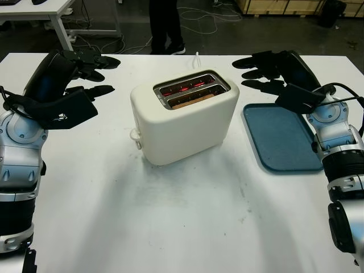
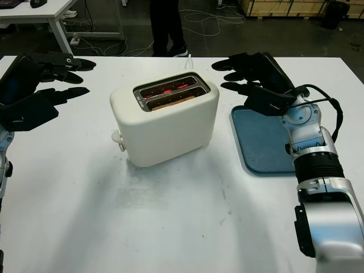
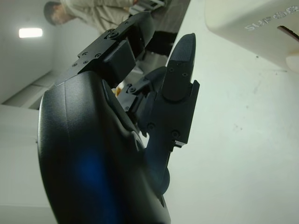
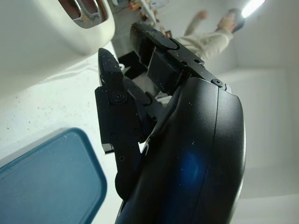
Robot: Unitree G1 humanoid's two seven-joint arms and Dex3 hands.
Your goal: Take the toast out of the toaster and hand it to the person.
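The toast (image 1: 192, 101) — a browned slice, of which just the top edge shows — sits low in the nearer slot of the cream-white, rounded plastic toaster (image 1: 183, 116), which stands at the middle of the white table (image 1: 182, 227). Both slots glow red inside. A flat teal plastic tray (image 1: 284, 139) lies just to the toaster's right, apart from it.

The black three-fingered left hand (image 1: 79, 79) hovers to the left of the toaster, off the table, holding nothing, its fingers extended toward the toaster's side. The black right hand (image 2: 250, 77) hangs to the right of the toaster, above the tray's far end, likewise empty with fingers reaching out toward the toaster. Neither touches it.

The person (image 1: 166, 25) stands beyond the toaster at the table's far edge, in dark trousers and shoes.

Risks from here, as I judge them: the glowing elements suggest the slots are hot, so fingers pushed deep could suffer. The slice sits below the slot's rim, leaving little to pinch — a shallow grip could crumble the crust or let it slip back. A sideways pull might tip or shove the light toaster, whose cord (image 1: 197, 57) trails behind it.

Hard to make out: how thick the toast is, whether the farther slot holds anything, and the position of the lever knob (image 1: 135, 135) on the toaster's near-left end.
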